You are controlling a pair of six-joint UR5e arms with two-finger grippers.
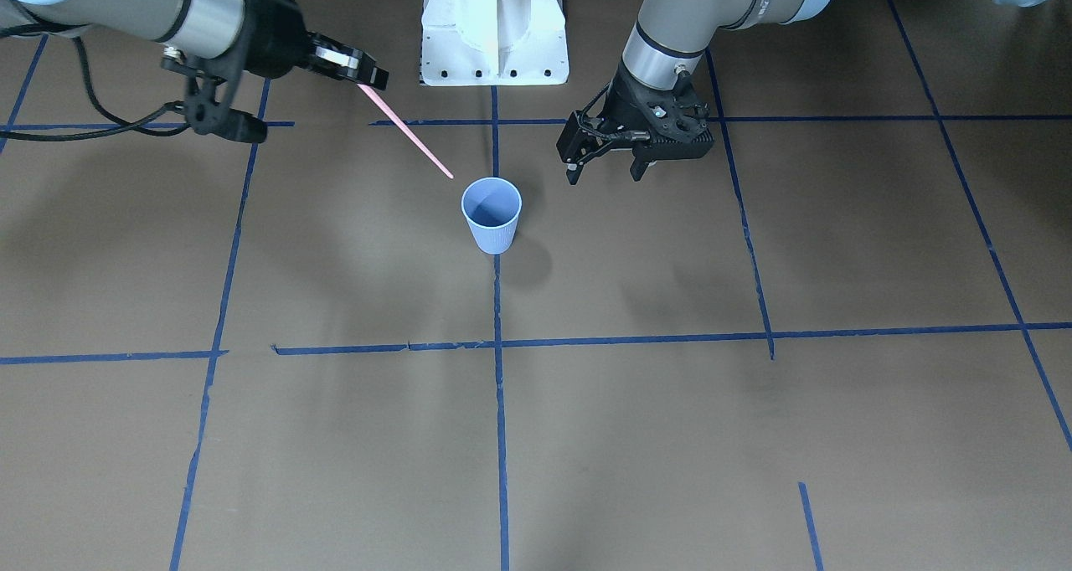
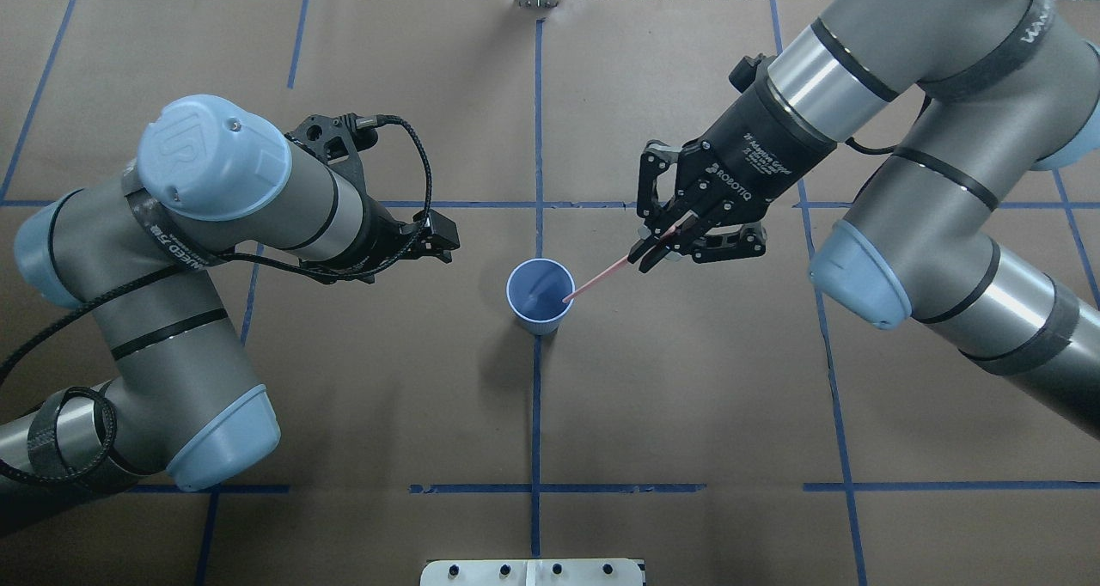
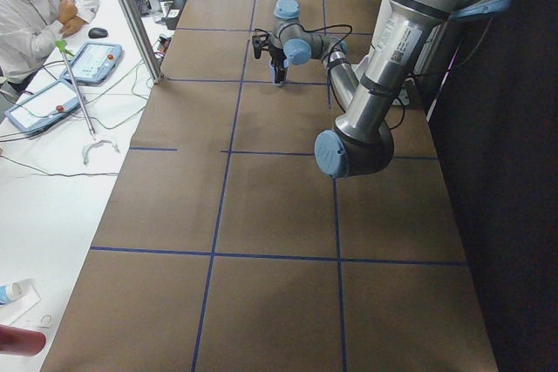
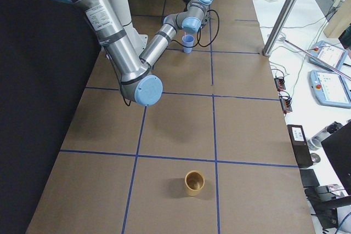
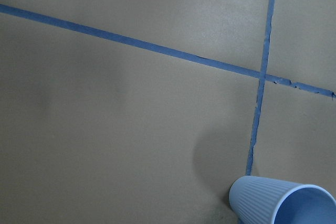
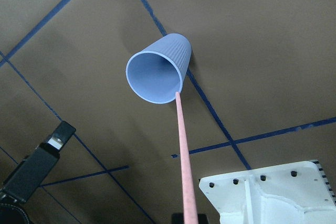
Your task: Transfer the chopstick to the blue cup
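Observation:
The blue cup point(image 1: 492, 214) stands upright in the middle of the table, on a blue tape line; it also shows in the overhead view point(image 2: 540, 296). My right gripper point(image 2: 655, 251) is shut on the upper end of the pink chopstick point(image 2: 601, 275) and holds it slanted down toward the cup. The stick's lower tip is right at the cup's rim, as the right wrist view shows point(image 6: 184, 145). My left gripper point(image 1: 605, 172) is open and empty, hovering a little to the other side of the cup. The left wrist view shows only the cup point(image 5: 283, 205) at its bottom edge.
The robot's white base mount point(image 1: 494, 27) stands behind the cup. A tan cup point(image 4: 194, 182) stands far off toward the table's right end. An operator point(image 3: 35, 6) sits at a side desk with tablets beyond the far edge.

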